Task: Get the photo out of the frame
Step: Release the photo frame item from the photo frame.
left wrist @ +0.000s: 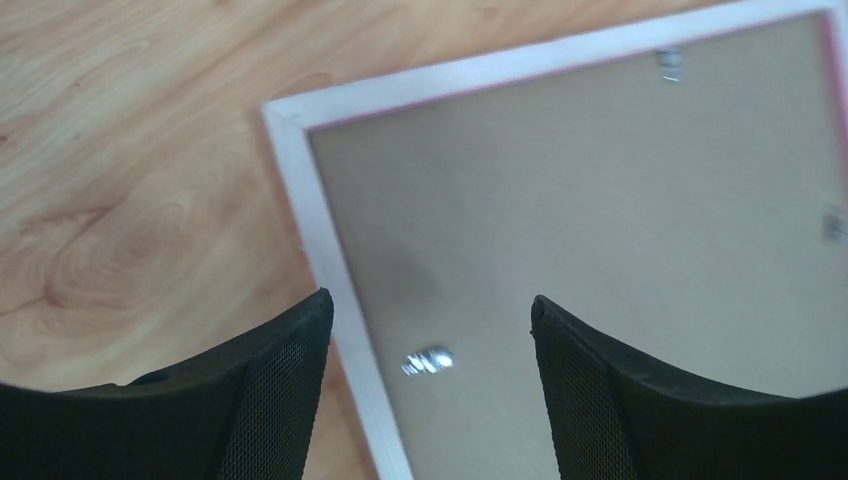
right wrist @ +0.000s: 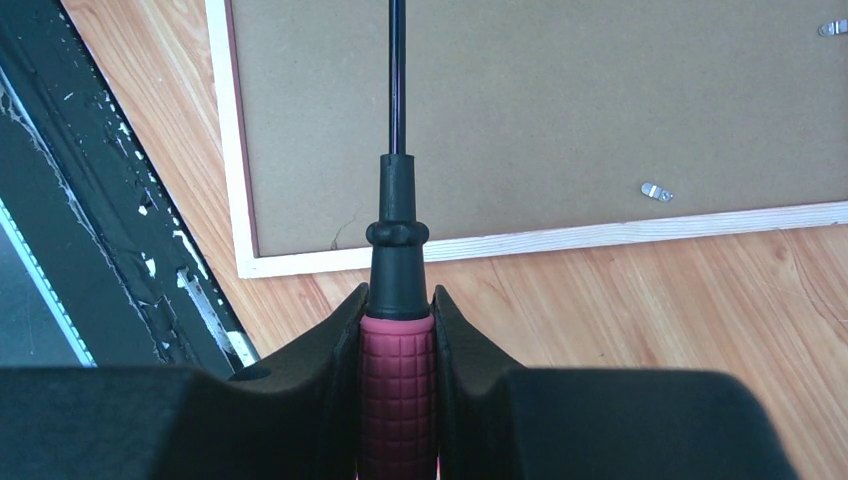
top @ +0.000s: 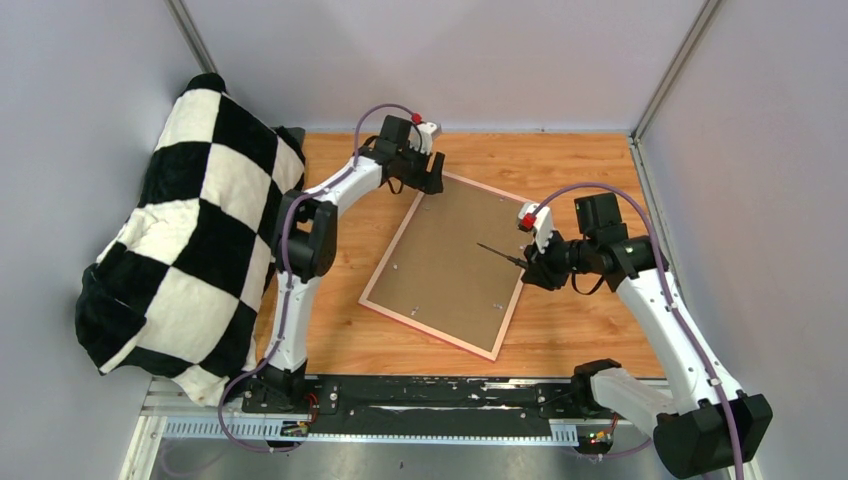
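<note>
The frame [right wrist: 232, 130] lies face down on the desk [top: 560, 160], its front hidden. The screwdriver [right wrist: 398, 370] has its tip cut off at the right wrist view's top.

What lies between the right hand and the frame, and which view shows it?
A screwdriver: the right hand grips its red handle, and its black shaft reaches over the frame's brown backing board. The right wrist view shows it.
</note>
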Tool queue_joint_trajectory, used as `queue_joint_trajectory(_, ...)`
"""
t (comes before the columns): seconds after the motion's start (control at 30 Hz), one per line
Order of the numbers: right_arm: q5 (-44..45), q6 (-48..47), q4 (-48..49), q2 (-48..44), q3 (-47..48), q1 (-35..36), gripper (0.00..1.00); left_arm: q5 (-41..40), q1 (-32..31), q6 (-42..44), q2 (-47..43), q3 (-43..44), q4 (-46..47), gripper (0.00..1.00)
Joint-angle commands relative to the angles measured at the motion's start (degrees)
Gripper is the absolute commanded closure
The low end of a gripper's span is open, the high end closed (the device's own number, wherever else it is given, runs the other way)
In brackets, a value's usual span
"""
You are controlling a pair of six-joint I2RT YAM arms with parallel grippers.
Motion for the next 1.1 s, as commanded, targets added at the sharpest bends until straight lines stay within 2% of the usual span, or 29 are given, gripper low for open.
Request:
queue_joint_trajectory(0.0,0.9,1.0,0.6,0.6,-0.6,-0.3,1.00,-7.4,0.1,1.0,7.8,10.2,-8.3,0.25)
queue_joint_trajectory(0.17,0.5,1.1,0.7,0.3,-0.9,-0.9,1.00,-10.7,0.6,-1.0,12.3,14.8,-8.9,0.26)
queue_joint_trajectory(0.4,3.1,2.1,2.3,0.6,-1.0,-0.9,1.00,-9.8,1.2,-1.4,14.5,14.2,-9.3,0.32)
queue_joint_trajectory(0.57,9.1,4.6,4.9,2.1,0.3,-0.9,1.00,-5.9,2.3,-3.9,15.0,11.6,-8.4,0.50)
queue_joint_trajectory(0.73,13.8,4.7,5.3,7.7,6.5,-0.9,1.00,-3.6,3.3,-4.7,14.8,9.0,-8.3,0.70)
queue_joint_trajectory(0.93,16.1,0.8,5.8,19.1,17.1,-0.9,1.00,-1.3,3.7,-3.2,14.7,6.4,-8.6,0.88)
queue_joint_trajectory(1.07,20.8,0.1,5.6,28.7,23.5,-0.9,1.00,-0.2,4.2,-2.8,15.1,4.6,-7.0,0.94)
